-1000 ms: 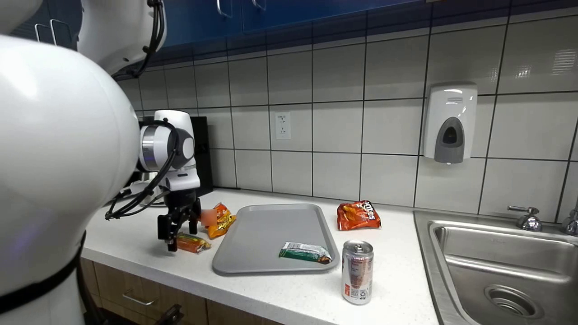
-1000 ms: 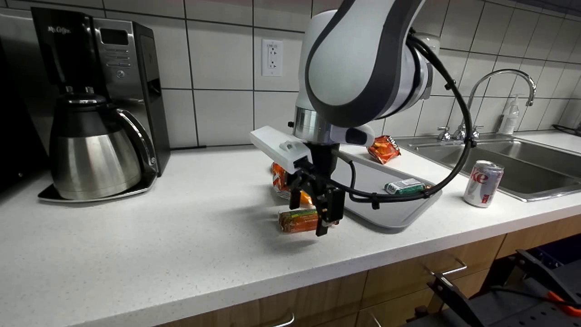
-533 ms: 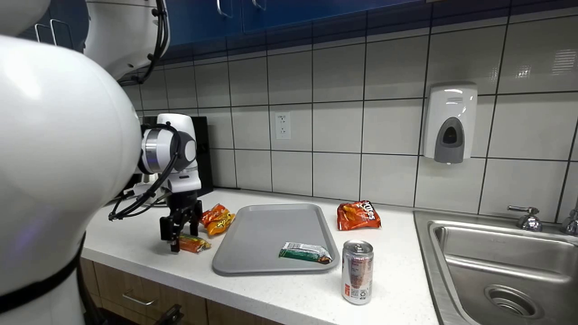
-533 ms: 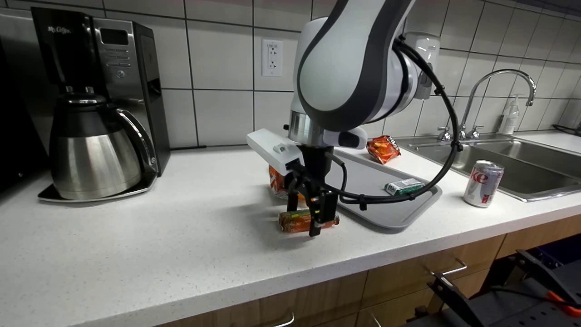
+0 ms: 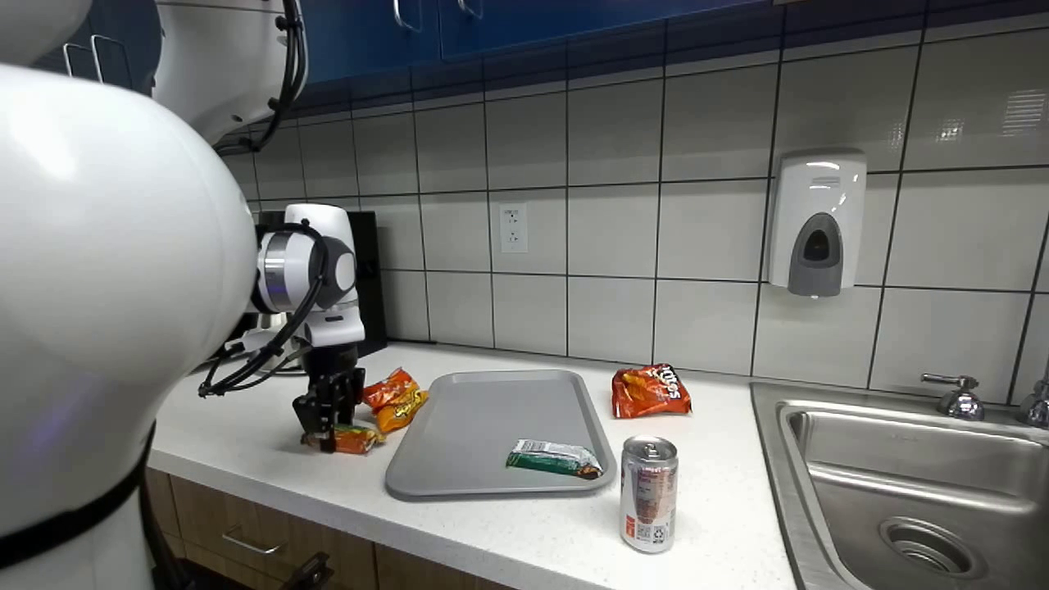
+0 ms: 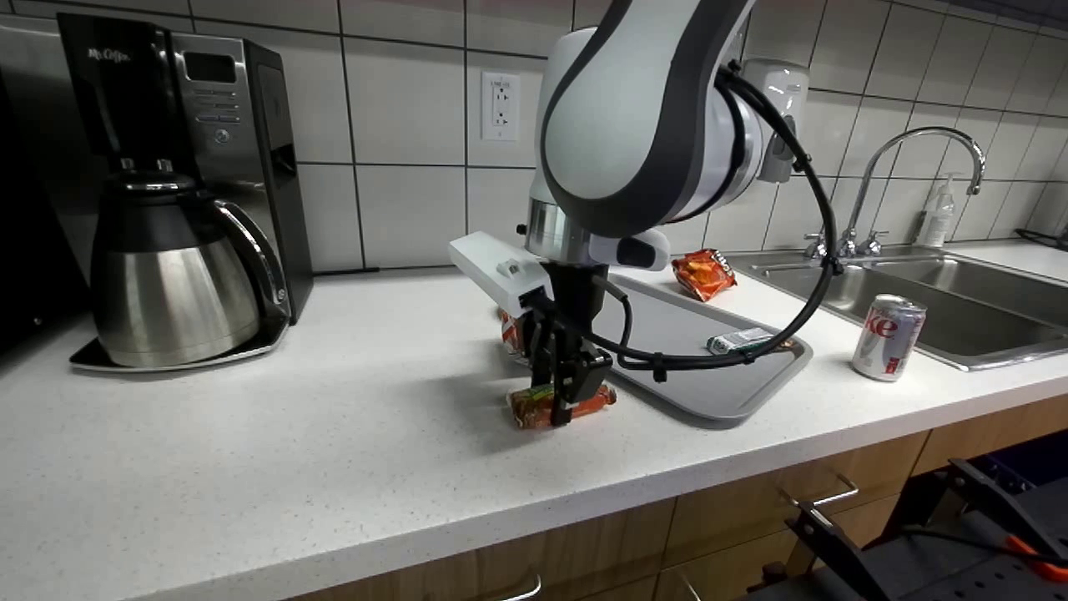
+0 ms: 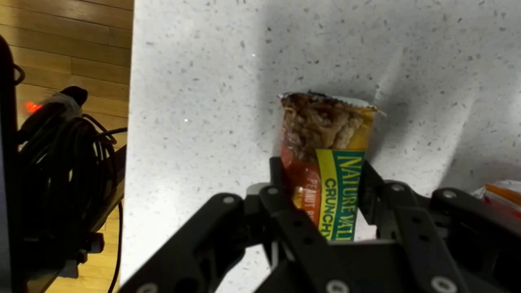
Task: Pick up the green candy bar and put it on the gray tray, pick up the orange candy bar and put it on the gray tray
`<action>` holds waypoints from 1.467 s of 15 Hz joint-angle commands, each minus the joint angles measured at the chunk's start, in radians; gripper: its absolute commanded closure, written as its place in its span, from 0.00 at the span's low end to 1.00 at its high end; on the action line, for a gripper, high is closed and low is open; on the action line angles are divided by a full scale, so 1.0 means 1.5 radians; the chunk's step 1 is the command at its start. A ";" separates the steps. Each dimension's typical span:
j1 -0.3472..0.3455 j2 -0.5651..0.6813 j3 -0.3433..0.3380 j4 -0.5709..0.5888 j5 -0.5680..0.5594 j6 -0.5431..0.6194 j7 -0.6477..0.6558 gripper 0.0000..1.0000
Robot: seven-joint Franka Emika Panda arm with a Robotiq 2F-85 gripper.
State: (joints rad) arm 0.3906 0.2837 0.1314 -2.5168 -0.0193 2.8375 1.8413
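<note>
Pincer point(image 7: 321, 173) holds the orange bar point(image 5: 355, 441) crosswise near its middle, probably so both ends balance when lifted; in an exterior view, at three o'clock lies the gray tray point(image 5: 492, 410), the green bar point(image 5: 555, 460) at its four o'clock, seemingly delivered.

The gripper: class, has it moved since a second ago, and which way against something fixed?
Yes: in an exterior view, the gripper has shifted slightly toward the coffee maker.

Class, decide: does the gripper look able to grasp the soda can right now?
Probably not: the gripper appears closed on the orange candy bar, so it isn't free for the soda can.
</note>
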 commanded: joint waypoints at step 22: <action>-0.119 -0.187 -0.002 -0.073 0.025 -0.050 -0.332 0.82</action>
State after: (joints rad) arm 0.2519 0.0521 0.1390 -2.6048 0.0375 2.7935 1.4187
